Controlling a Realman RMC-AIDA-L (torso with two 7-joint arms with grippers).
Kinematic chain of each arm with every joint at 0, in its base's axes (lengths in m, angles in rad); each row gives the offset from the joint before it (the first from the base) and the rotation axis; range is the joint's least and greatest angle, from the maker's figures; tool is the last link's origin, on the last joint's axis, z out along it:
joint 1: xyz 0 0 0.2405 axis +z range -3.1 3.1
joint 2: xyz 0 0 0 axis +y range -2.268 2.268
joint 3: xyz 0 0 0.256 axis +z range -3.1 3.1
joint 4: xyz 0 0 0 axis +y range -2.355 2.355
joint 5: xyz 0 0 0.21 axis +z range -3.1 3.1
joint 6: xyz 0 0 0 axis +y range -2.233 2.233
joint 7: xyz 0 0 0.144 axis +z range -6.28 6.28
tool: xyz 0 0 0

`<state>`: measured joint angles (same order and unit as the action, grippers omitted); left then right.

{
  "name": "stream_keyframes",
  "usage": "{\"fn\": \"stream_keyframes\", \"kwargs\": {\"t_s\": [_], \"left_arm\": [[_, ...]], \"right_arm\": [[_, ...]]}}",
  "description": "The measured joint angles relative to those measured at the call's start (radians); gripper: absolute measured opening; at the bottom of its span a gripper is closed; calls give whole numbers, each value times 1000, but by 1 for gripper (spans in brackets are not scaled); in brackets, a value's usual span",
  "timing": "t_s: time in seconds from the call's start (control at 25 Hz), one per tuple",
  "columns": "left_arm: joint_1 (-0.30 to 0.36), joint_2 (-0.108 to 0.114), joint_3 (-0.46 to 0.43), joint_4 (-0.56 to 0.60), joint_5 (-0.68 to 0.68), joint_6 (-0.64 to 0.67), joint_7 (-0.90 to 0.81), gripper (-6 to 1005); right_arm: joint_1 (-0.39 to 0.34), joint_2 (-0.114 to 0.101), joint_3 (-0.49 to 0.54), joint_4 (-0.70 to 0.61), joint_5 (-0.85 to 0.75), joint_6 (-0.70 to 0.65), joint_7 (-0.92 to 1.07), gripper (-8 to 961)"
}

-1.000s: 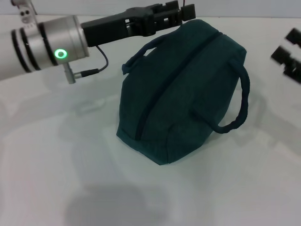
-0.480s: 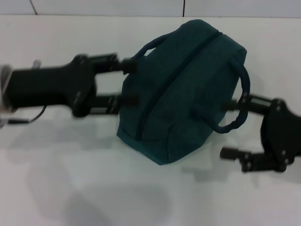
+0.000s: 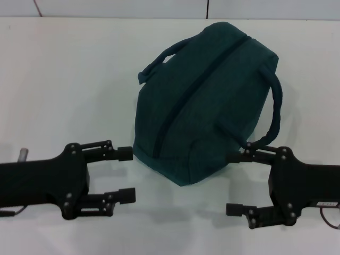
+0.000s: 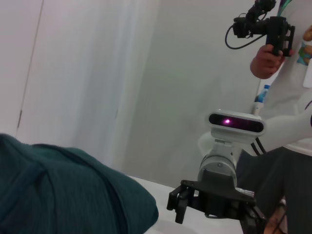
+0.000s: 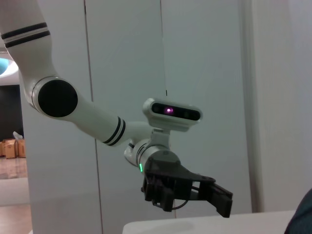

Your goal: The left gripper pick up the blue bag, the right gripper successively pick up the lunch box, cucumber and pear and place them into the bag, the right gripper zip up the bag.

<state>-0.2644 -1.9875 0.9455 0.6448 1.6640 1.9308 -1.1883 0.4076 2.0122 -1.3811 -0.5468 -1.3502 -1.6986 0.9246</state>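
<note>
Here I am, both pincers low at the near edge of the white table (image 3: 69, 79), facing each other across the front of the blue bag (image 3: 207, 95). My left gripper (image 3: 127, 174) sits at the near left, fingers spread, one tip just beside the bag's near left corner, the other tip further toward me over bare table. My right gripper (image 3: 236, 183) mirrors it on the near right, fingers spread too, its upper tip close against the bag's near right corner under the handle loop (image 3: 273, 114). Neither one is pinching anything.

The bag lies on its side in the middle of the table, slanting from the near centre away toward the far right, zip line running along its top (shut, as far as I can make out). One handle arches out on the right, the other curls at the far left of the bag.

Room to move: open white table all along the left and a clear strip between my two grippers in front of the bag. The far edge of the table meets a pale wall just beyond the bag.

What I cannot see: the bag's contents and its far side. My arms are cut off at the frame edges. From my left wrist, only a bulge of teal fabric shows, with the other gripper (image 4: 183, 204) beyond it and a person (image 4: 287, 112) holding a camera behind.
</note>
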Motion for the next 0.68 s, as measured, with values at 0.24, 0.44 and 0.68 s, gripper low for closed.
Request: {"fn": "stream_keyframes", "kwargs": {"t_s": [0.24, 0.44, 0.68], "left_arm": [[12, -1, -2, -28, -1, -3, 41, 756], [13, -1, 1, -41, 7, -2, 27, 756], [10, -2, 0, -41, 8, 1, 20, 756]], "right_arm": [[7, 1, -6, 53, -3, 8, -35, 843], [11, 2, -7, 70, -3, 19, -50, 843], [9, 2, -7, 71, -1, 22, -50, 843]]}}
